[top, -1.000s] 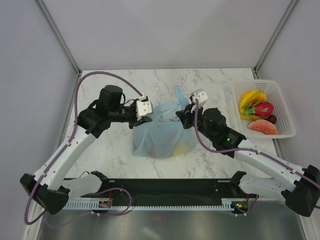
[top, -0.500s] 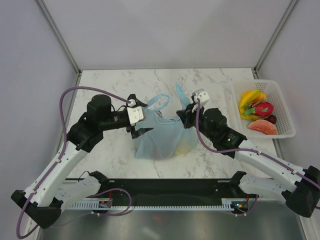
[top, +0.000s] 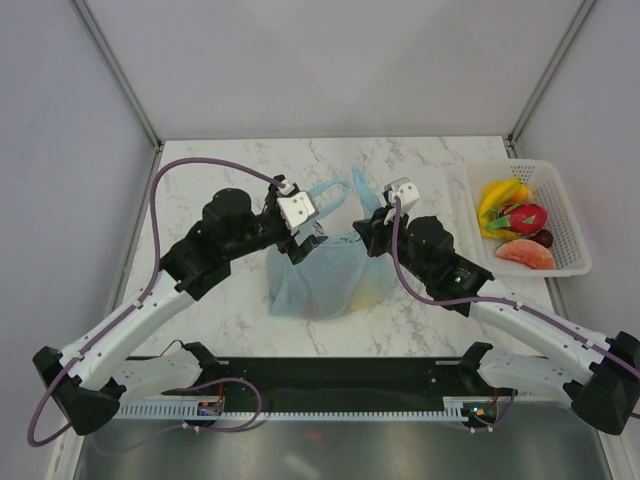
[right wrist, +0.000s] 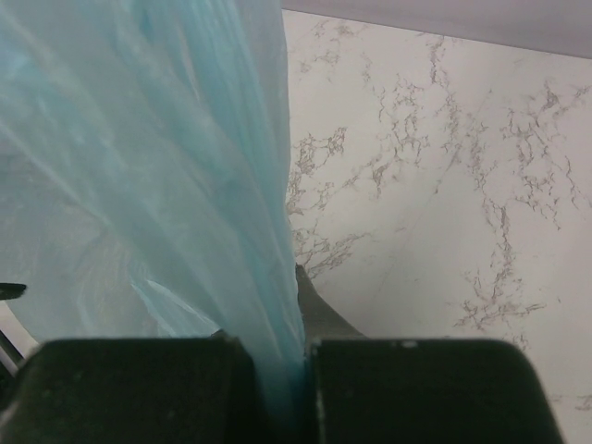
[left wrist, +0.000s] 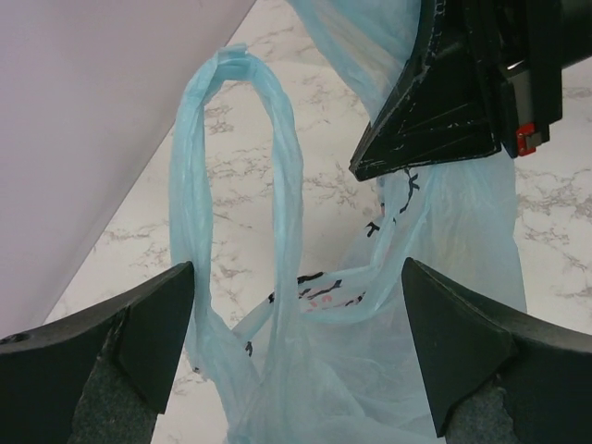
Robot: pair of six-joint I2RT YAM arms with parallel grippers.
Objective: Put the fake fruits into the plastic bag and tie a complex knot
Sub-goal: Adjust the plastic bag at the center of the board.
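Left gripper [left wrist: 296, 277]: jaws fully apart, holding nothing. The thin translucent light-blue plastic carrier bag [top: 325, 280] sits mid-table on the white marble-pattern tabletop [top: 220, 180], between the two grippers. One twisted handle loop [left wrist: 287, 157] stands upright just ahead of the left fingers, and I can't tell if its base touches the left-hand finger. Right gripper [top: 362, 232]: clamped tight on the bag's other top edge, with blue film pinched between the fingers in the wrist view. A yellow-orange patch shows through the film low on the right side. It may be a toy fruit, but it is too blurred to call. The white mesh plastic basket [top: 512, 164] at the right edge holds yellow plastic bananas [top: 497, 195], a pink-red dragon fruit [top: 525, 217], an orange-red slice [top: 525, 255] and a dark ball [top: 543, 238].
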